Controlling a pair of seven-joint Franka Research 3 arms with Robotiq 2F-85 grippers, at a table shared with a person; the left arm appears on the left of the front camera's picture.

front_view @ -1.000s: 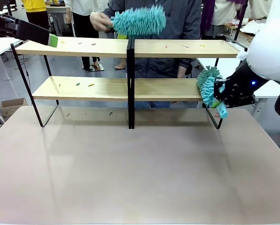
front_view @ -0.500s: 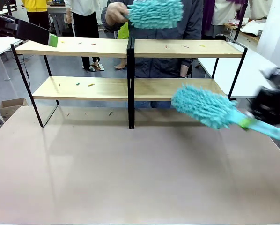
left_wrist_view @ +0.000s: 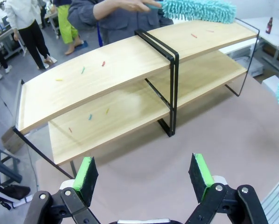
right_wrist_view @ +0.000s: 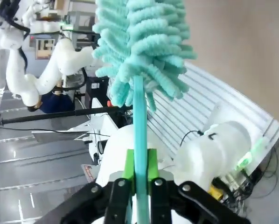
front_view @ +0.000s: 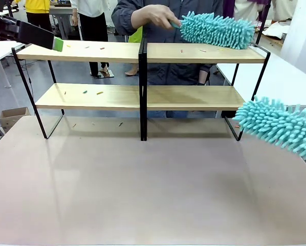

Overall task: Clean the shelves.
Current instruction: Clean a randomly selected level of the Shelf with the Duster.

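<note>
**Duster in hand, shelves only partly swept**

The right fingers [right_wrist_view: 129,164] are clamped tight on the thin teal handle of a fluffy teal duster [right_wrist_view: 139,42], green pads pressed against either side of it. The mop head stands straight out beyond them. In the front view that duster [front_view: 278,125] hangs at the right side, over the table [front_view: 153,195]. Its tip is near the right end of the lower board and appears to be off the wood; I cannot tell whether it brushes the black frame.

The left fingers [left_wrist_view: 86,173] are spread wide and hold nothing. They hover above the table and look down on the left half of the shelves [left_wrist_view: 107,74].

The shelves [front_view: 194,54] stand across the far side of the table, two pale boards on a black frame. Behind them, a person's hand [front_view: 155,15] holds a second teal duster [front_view: 217,29] just above the right end of the top board.

My reading is that the cleaning is only partly done. Small coloured scraps [front_view: 99,93] lie on the left halves of both boards, and a few more lie on the top right. The lower right board looks bare. The rest of the sweeping remains to be done.
</note>
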